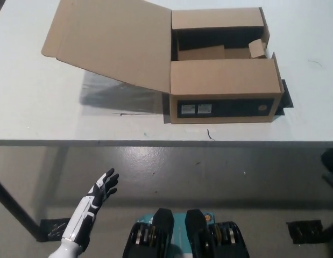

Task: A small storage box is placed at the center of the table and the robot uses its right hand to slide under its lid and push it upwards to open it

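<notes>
A brown cardboard storage box [222,91] stands on the white table [37,113], its dark front face with two small labels turned toward me. Its big lid [110,40] is swung open to the left and hangs tilted above the table, casting a shadow. The box's inside shows dark, with small inner flaps [256,48]. My white left hand [101,188] rests low at the lower left, below the table edge, fingers spread and holding nothing. My black right hand is out of the picture.
The table's front edge [155,142] runs across the middle, with grey floor below it. A table leg [15,212] stands at the lower left. A dark shape [332,164] shows at the right edge.
</notes>
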Motion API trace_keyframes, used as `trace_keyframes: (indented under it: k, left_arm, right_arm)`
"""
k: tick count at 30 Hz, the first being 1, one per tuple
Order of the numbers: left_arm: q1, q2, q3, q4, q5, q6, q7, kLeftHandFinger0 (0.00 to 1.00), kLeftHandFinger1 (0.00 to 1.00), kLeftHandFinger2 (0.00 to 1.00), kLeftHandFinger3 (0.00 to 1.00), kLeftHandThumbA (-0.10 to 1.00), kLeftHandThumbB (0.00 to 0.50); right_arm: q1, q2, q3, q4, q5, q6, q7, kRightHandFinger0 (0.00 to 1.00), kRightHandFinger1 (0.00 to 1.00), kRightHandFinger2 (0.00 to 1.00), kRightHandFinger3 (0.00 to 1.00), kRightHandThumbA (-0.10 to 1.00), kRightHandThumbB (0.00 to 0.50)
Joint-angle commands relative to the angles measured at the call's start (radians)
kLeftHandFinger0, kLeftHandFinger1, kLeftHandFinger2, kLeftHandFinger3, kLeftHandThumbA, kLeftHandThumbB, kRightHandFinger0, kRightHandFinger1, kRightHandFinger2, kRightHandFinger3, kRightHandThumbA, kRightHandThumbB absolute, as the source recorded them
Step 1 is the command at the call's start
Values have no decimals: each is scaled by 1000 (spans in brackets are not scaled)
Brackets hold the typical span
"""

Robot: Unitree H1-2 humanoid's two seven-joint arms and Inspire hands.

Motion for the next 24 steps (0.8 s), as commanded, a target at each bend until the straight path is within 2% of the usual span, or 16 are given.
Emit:
trace_keyframes:
  k: [1,5,8,11,12,13,20,24]
  left_arm:
    - [-22,19,5,-28,-14,-31,-17,1000,1000,1000,1000,1000,343]
    - [-26,17,6,-23,-17,-32,-17,1000,1000,1000,1000,1000,345]
    - [-37,19,7,-13,-19,-35,-19,1000,1000,1000,1000,1000,338]
    - [-36,18,7,-11,-18,-34,-17,1000,1000,1000,1000,1000,343]
    - [-37,18,8,-8,-15,-42,-15,1000,1000,1000,1000,1000,337]
    - [-38,18,8,-6,-14,-45,-14,1000,1000,1000,1000,1000,337]
    - [-39,20,13,1,-10,-47,-10,1000,1000,1000,1000,1000,338]
    - [-44,22,18,6,-3,-47,-3,1000,1000,1000,1000,1000,340]
  right_arm:
    - [10,5,26,83,-45,-147,56,1000,1000,1000,1000,1000,265]
    - [27,15,62,171,-61,-159,62,1000,1000,1000,1000,1000,261]
    - [24,32,96,240,-64,-181,74,1000,1000,1000,1000,1000,236]
    - [21,50,124,300,-90,-195,70,1000,1000,1000,1000,1000,245]
    - [18,52,135,322,-103,-204,69,1000,1000,1000,1000,1000,217]
    - [14,55,146,351,-123,-210,67,1000,1000,1000,1000,1000,243]
    - [25,61,168,443,-149,-223,54,1000,1000,1000,1000,1000,238]
    - [27,62,177,476,-157,-235,60,1000,1000,1000,1000,1000,214]
